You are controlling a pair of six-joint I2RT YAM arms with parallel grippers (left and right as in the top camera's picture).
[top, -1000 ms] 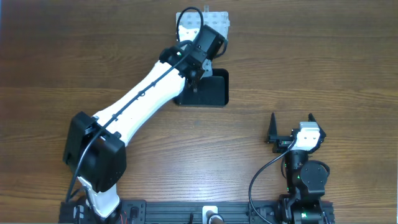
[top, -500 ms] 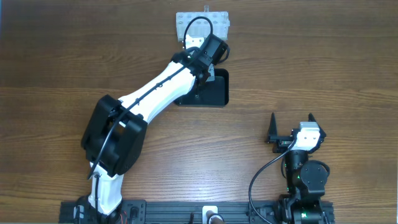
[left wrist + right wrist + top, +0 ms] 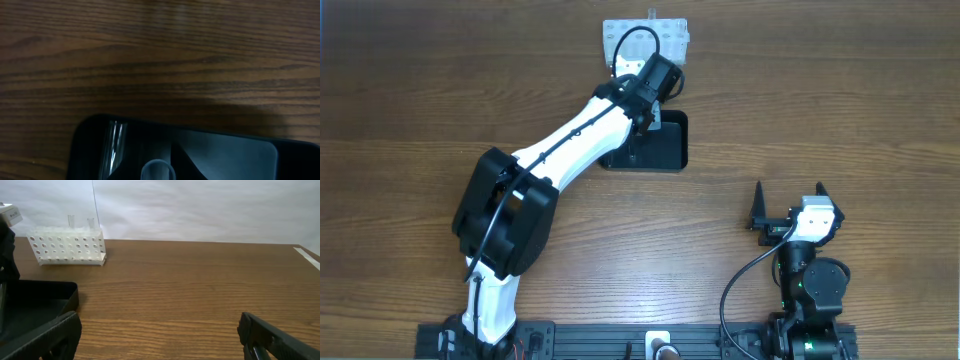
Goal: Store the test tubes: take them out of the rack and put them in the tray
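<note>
**Wood desk (image 3: 840, 90): left arm over the tray, right arm idle**

My left end effector (image 3: 636, 128) hangs over the black tray (image 3: 672, 150), presumably to drop a tube there. It is nearly closed. A tube rim (image 3: 158, 169) shows close under its camera, above the tray floor. A glassy streak (image 3: 114, 147) in the tray may be a stored tube. The rack (image 3: 67, 247) sits just behind the tray, with two tubes (image 3: 71, 221) upright in it. My right end effector (image 3: 788, 200) is wide open and empty, well apart, out of the left arm's way.

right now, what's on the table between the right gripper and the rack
Nothing. The top view and right wrist view both show bare table between the right gripper and the rack; the tray sits off to one side.
</note>
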